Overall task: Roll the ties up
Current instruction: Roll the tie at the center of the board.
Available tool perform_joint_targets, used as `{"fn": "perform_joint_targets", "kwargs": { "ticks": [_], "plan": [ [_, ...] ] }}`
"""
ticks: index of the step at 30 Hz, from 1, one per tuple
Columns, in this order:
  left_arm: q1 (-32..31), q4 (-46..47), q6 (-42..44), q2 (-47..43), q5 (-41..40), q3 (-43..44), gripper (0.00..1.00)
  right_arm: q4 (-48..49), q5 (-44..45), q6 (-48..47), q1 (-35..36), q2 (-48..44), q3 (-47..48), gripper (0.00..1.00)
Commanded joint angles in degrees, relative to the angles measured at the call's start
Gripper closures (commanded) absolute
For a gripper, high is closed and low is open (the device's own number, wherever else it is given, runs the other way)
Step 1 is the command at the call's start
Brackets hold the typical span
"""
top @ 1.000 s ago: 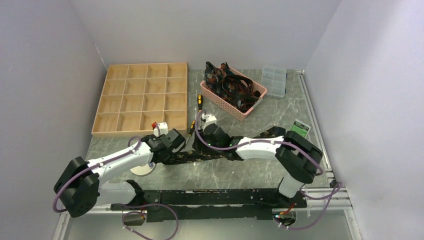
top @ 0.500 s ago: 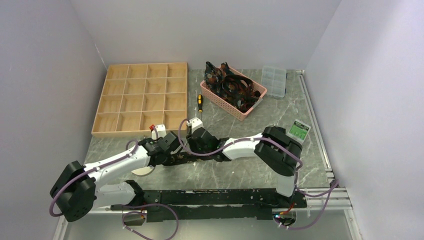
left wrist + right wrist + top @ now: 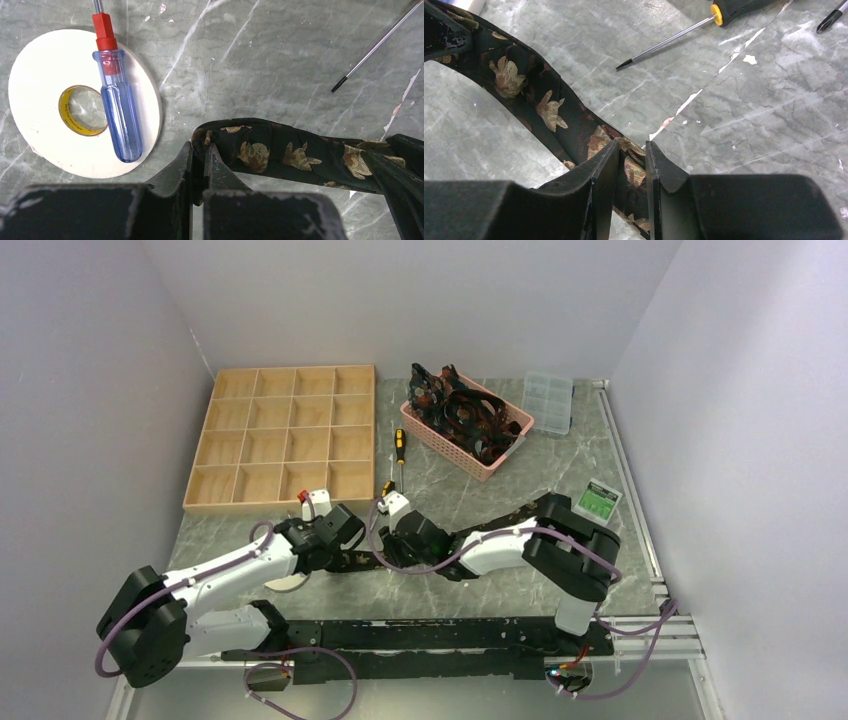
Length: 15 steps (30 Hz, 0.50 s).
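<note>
A black tie (image 3: 280, 155) with tan-gold leaf patterns lies across the marble table, seen also from above as the tie (image 3: 362, 559). My left gripper (image 3: 199, 146) is shut on its folded left end. My right gripper (image 3: 632, 145) straddles the same tie (image 3: 539, 105) a short way to the right. Its jaws stand a narrow gap apart, with bunched fabric between them. From above, the left gripper (image 3: 345, 543) and right gripper (image 3: 392, 552) sit close together at mid-table. More ties (image 3: 465, 415) are heaped in a pink basket (image 3: 437, 443).
A white tape roll (image 3: 45, 130) with a blue-handled screwdriver (image 3: 117, 115) on it lies left of my left gripper. A yellow-and-black screwdriver (image 3: 400, 445) lies behind the grippers. A wooden compartment tray (image 3: 285, 427), a clear plastic box (image 3: 548, 400) and a green card (image 3: 601, 498) stand further off.
My right gripper has shifted nearer and down onto the tie, and its jaws have narrowed around the fabric. The left gripper has kept its hold and barely moved.
</note>
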Motion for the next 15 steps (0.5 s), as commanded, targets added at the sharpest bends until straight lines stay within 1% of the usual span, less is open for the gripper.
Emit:
{"fn": "perform_joint_targets", "kwargs": {
  "ticks": [1, 3, 6, 7, 9, 11, 13, 15],
  "plan": [
    [-0.19, 0.67, -1.22, -1.57, -0.06, -0.39, 0.97, 0.56, -0.97, -0.27, 0.68, -1.16, -1.89, 0.68],
    [-0.19, 0.71, -0.99, -1.64, -0.02, -0.39, 0.97, 0.8, 3.73, 2.02, 0.68, -3.05, -2.41, 0.63],
    [-0.16, 0.13, -0.57, -1.21, 0.1, 0.44, 0.97, -0.56, 13.59, 6.6, 0.55, -8.3, -2.42, 0.58],
    [-0.25, -0.3, -0.41, -0.69, -0.03, 0.93, 0.97, -1.44, 15.59, 7.97, 0.58, -10.05, -1.93, 0.57],
    [-0.28, -1.52, -0.18, 0.37, -0.7, 2.38, 0.97, -2.65, 16.59, 10.13, 0.42, -12.67, -1.03, 0.56],
    [-0.5, -2.67, 0.2, 1.58, -1.44, 3.87, 0.97, -2.73, 12.83, 13.08, 0.0, -13.92, -0.12, 0.57],
    [-0.82, -3.99, -0.03, 3.18, -2.3, 5.4, 0.97, -2.05, 6.2, 17.86, -1.26, -13.11, 0.69, 0.59],
    [-1.5, -5.48, -0.32, 4.77, -3.33, 6.74, 0.97, 0.58, -1.37, 23.18, -2.36, -11.15, 1.16, 0.63]
  ]
}}
